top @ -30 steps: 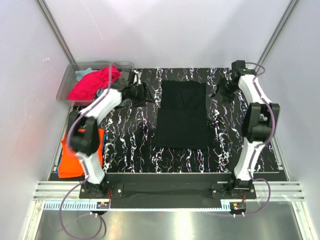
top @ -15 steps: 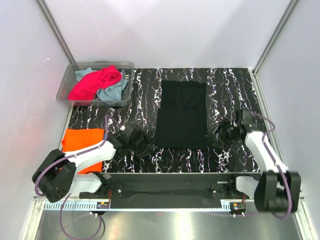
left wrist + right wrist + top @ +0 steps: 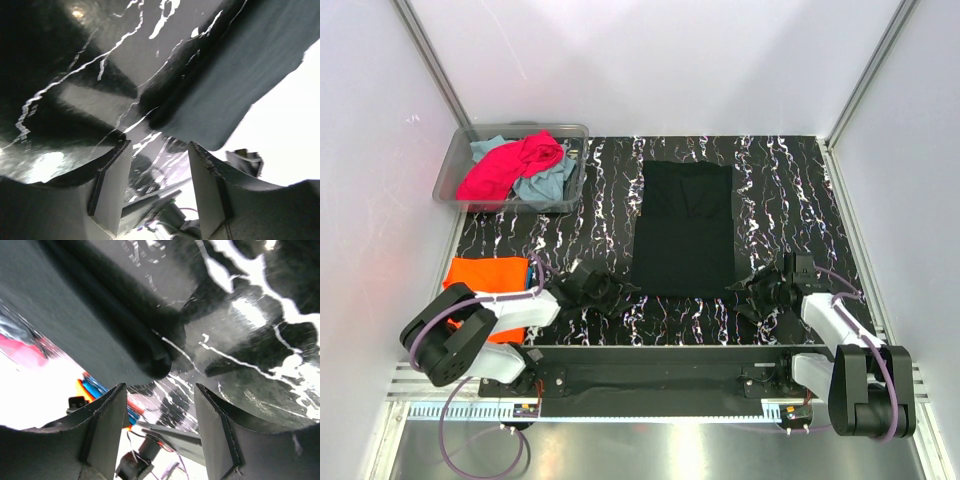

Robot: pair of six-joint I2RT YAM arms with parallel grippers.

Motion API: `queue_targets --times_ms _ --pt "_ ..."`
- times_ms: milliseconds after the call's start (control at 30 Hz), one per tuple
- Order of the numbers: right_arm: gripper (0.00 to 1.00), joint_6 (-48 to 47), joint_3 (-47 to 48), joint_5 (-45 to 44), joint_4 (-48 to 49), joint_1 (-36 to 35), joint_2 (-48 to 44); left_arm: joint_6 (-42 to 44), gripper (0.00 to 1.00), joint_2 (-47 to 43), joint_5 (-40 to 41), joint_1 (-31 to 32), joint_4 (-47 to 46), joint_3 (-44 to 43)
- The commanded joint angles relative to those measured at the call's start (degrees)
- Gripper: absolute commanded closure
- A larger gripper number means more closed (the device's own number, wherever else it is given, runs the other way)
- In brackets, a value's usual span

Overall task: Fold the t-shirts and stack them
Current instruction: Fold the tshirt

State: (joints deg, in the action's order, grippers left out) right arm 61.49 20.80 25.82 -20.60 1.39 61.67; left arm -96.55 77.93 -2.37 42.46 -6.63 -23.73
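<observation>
Black t-shirt (image 3: 683, 228): folded into a long rectangle, flat on the middle of the table (image 3: 790, 190), long axis running near edge to far edge. Left gripper (image 3: 616, 291) at its near left corner, right gripper (image 3: 744, 290) at its near right corner; both have jaws apart and hold nothing.

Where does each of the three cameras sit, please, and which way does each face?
Top external: above and behind the bases, looking down at the table; both arms show, left gripper and right gripper at the black t-shirt's near corners.
Left wrist: on the left arm, low over the table, facing a shirt corner; its own open fingers show.
Right wrist: on the right arm, equally low, facing the other corner; its open fingers show.
Shared: all three see the black t-shirt and the table.
</observation>
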Motion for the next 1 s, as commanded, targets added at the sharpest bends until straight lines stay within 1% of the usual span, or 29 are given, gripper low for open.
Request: queue_targets --times_ms 0,133,167,233,433,733,833,900,933,967 --pt "0.37 4.5 -1.5 -2.5 4.5 -0.4 -0.6 -6.3 0.45 2.0 2.2 0.3 -5.1 0.8" --pt "0.39 5.6 -2.7 -3.8 6.3 -0.4 0.8 -9.3 0.46 3.3 2.2 0.3 -4.0 0.4" --pt "0.40 5.6 -2.7 -3.9 6.8 -0.4 1.3 -9.9 0.46 3.5 3.7 0.3 -3.8 0.6" --pt "0.41 5.7 -2.9 -3.9 7.2 -0.4 2.7 -11.2 0.47 3.8 3.9 0.3 -4.0 0.9" --pt "0.43 7.2 -3.3 -4.3 8.7 -0.5 4.2 -13.4 0.49 6.2 3.4 0.3 -4.0 1.2" --pt "0.46 8.2 -4.3 -6.2 9.3 -1.0 6.4 -15.7 0.52 7.4 4.1 0.3 -5.4 2.5" --pt "0.56 8.1 -3.9 -5.9 10.9 -1.0 9.1 -15.9 0.59 7.8 4.5 0.3 -6.1 3.1" --pt "0.71 7.4 -3.2 -5.4 11.4 -1.0 11.4 -15.8 0.65 8.3 4.7 0.2 -7.2 3.9" --pt "0.79 6.9 -2.3 -5.0 11.5 -1.0 12.1 -15.6 0.72 8.6 4.6 -0.1 -8.6 4.3" --pt "0.85 6.3 -1.9 -4.8 11.5 -1.0 12.7 -15.2 0.76 8.9 4.0 -0.3 -9.3 4.5"
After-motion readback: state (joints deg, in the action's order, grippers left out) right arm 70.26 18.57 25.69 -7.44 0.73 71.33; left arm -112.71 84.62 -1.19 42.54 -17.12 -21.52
